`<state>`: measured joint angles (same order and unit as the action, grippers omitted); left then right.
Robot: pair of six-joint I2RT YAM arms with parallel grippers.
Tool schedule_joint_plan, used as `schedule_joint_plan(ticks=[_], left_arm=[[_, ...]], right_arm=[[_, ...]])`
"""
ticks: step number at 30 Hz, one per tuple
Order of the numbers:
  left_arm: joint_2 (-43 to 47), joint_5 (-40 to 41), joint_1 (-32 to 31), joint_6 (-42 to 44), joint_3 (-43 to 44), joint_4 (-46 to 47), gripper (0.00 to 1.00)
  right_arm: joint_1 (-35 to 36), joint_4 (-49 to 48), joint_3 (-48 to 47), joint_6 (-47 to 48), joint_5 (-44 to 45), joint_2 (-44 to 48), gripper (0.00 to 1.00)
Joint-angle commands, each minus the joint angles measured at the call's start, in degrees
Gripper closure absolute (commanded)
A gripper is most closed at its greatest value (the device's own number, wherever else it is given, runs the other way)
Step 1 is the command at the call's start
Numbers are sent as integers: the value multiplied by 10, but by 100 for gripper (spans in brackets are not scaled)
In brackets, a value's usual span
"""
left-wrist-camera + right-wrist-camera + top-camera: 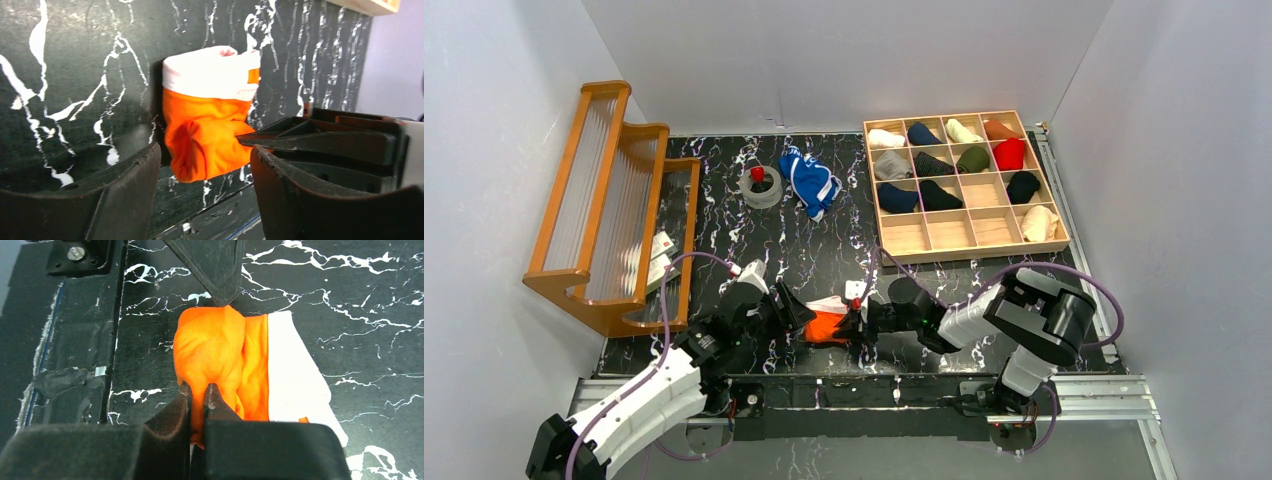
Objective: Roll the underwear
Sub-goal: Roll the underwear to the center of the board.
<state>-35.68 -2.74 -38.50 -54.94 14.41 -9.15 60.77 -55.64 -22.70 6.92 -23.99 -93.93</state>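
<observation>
Pinching the fat rolled end of the orange underwear, the right hand has its two fingers squeezed nearly together, with orange cloth caught between them. I think it holds on so the roll does not pop open.

The left hand is spread wide. One finger sits on each side of the orange bundle, and I cannot see either one pressing on it. It looks ready to grab a new spot or to push the roll along.

The orange underwear lies in the lower middle of the top view, between the two hands. Only part of it is rolled. Its white band lies flat on the black counter, so there is more rolling to do.

The roll sits close to the near edge of the counter, at the bottom of the top view, so there is little room that way. Toward the middle of the picture the counter has bare space to roll into.

The blue underwear waits in the upper middle, well apart, just beside a ring of tape. A wooden box with little rooms is at the upper right, and a wooden rack stands at the left.
</observation>
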Motion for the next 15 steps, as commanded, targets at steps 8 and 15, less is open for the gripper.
schedule_joint_plan(ticks=[8,15], left_arm=[[-7,-76,2,11,-40,89,28],[-59,-100,1,49,-36,124,27]], right_arm=[[-77,33,18,-148,-126,-81,99],[-116,50,-5,-180,-174,-124,99]])
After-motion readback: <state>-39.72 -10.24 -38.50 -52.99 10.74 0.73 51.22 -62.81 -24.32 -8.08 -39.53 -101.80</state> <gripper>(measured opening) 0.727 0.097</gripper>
